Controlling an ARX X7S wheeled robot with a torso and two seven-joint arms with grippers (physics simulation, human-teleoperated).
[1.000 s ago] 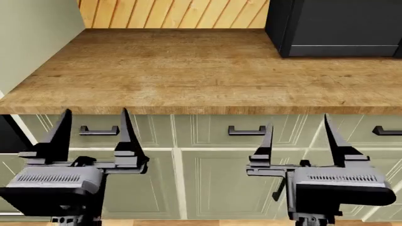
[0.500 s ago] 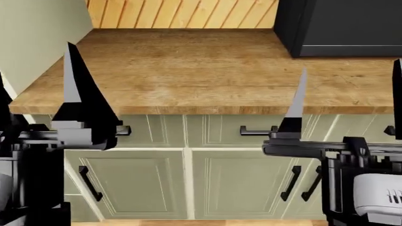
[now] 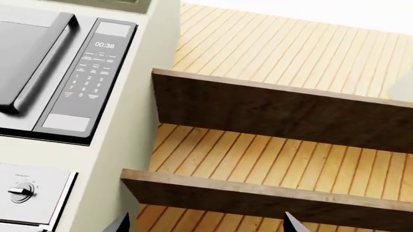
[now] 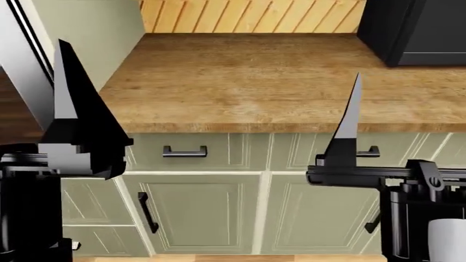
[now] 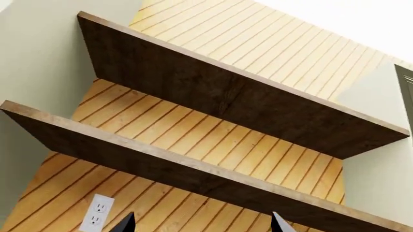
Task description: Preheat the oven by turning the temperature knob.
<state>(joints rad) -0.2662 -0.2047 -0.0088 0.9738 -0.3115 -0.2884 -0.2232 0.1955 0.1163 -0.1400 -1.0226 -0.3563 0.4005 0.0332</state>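
Observation:
In the left wrist view a silver knob (image 3: pixel 19 192) sits on a silver control panel (image 3: pixel 48 193), set in a cream cabinet column below a built-in microwave (image 3: pixel 38 72). The oven's dark glass door is out of that view. A dark glossy surface at the head view's far left edge (image 4: pixel 13 103) may be part of it. My left gripper (image 4: pixel 25 117) (image 3: pixel 206 227) is raised, open and empty, to the right of the knob. My right gripper (image 4: pixel 407 125) (image 5: pixel 203 226) is raised, open and empty, before the plank wall.
A wooden countertop (image 4: pixel 255 76) runs ahead over green cabinets with black handles (image 4: pixel 184 152). A matte black box appliance (image 4: pixel 415 27) stands at its back right. Two dark wooden shelves (image 5: pixel 213 92) hang on the plank wall, with a wall socket (image 5: pixel 95 212) below them.
Both grippers have risen from cabinet height to above the counter's edge. The head view has shifted left: the counter and black box slid right, and the cabinet column came in at left.

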